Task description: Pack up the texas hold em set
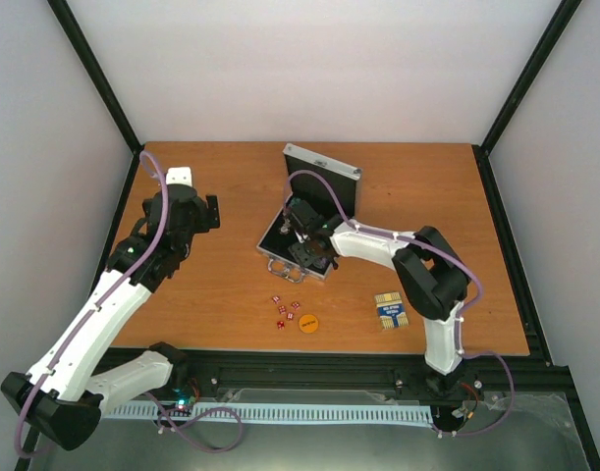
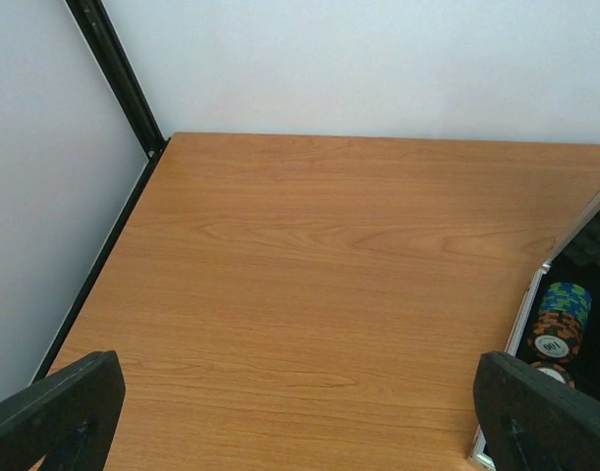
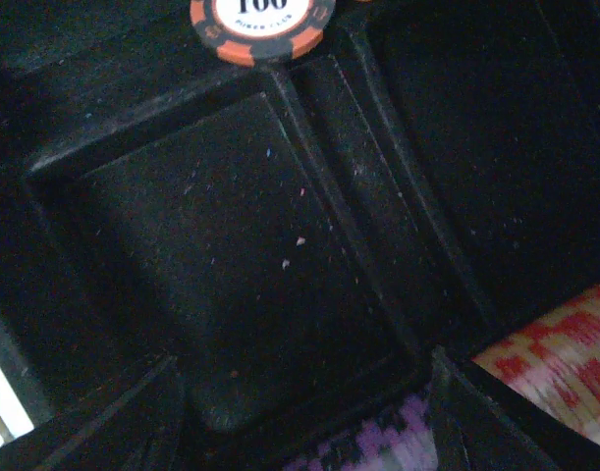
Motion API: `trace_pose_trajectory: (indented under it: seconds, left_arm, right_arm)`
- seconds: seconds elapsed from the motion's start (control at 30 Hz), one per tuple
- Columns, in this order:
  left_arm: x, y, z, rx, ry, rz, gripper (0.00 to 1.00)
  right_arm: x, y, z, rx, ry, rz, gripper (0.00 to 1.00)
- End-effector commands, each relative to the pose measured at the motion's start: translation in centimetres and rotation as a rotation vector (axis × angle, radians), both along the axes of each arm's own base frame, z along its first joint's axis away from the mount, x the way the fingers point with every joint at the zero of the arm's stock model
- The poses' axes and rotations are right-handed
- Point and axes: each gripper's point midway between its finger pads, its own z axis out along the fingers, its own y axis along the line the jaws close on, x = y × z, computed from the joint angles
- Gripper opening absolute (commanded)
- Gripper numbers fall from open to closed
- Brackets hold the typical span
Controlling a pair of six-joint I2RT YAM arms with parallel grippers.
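Okay, silver case [image 1: 325,180] sits open at the centre of the top view, lid raised toward the back, on the wooden table [image 1: 457,216]. Right gripper [image 1: 305,247] is down inside the case. In its wrist view the fingers [image 3: 108,427] are spread at the lower corners with nothing pinched, over a square compartment [image 3: 241,255] in the black lining. An orange chip [image 3: 263,25] marked 100 lies at the top edge of that view, a red-yellow chip [image 3: 565,353] at lower right, and a purple chip [image 3: 368,453] at the bottom edge, partly hidden. Left gripper [image 1: 211,212] is left of the case, well apart from it, over bare wood. Its jaws stand wide apart and hold nothing. A chip stack [image 2: 560,319] shows inside the case at the right edge of the left wrist view. Red dice [image 1: 285,309] lie loose on the table below the case, the orange disc [image 1: 308,322] is just right of them, and the card deck [image 1: 391,310] is further right.
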Motion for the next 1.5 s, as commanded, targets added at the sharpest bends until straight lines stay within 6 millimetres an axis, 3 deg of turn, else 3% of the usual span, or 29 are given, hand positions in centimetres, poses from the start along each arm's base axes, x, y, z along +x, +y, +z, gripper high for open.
trace_pose_trajectory:
  seconds: [0.0,0.1,0.3,0.63,0.73,0.97,1.1,1.23,1.47]
  left_arm:
    - [-0.1,0.1,0.7,-0.039,-0.033,0.008,1.00]
    - [-0.1,0.0,0.5,-0.041,-0.029,0.004,1.00]
    - [0.2,-0.1,0.1,-0.038,-0.021,0.004,1.00]
    - [0.3,-0.3,-0.2,-0.032,-0.011,-0.005,1.00]
    - [0.3,-0.3,-0.5,-0.028,-0.005,-0.008,1.00]
    - [0.2,-0.2,-0.8,-0.016,0.001,-0.006,1.00]
    - [0.2,-0.1,-0.8,-0.010,0.002,0.000,1.00]
    - [0.2,-0.1,-1.0,-0.010,0.007,0.000,1.00]
    - [0.3,-0.2,-1.2,-0.009,0.010,-0.003,1.00]
  right_arm:
    - [-3.2,-2.0,-0.5,-0.053,0.064,0.015,0.71]
    - [-3.4,-2.4,-0.1,-0.058,0.047,0.023,0.75]
    - [-1.9,-1.1,1.9,-0.009,-0.028,0.046,1.00]
    - [1.4,3.8,6.3,0.164,-0.103,0.077,1.00]
    - [2.5,4.7,6.0,0.186,-0.085,0.069,1.00]
    - [4.8,5.5,3.1,0.151,-0.029,0.011,1.00]
    - [5.6,5.6,3.1,0.139,-0.023,-0.037,0.89]
    - [5.5,5.6,3.0,0.158,0.002,-0.075,0.62]
    - [4.8,5.7,2.0,0.174,0.072,-0.120,0.59]
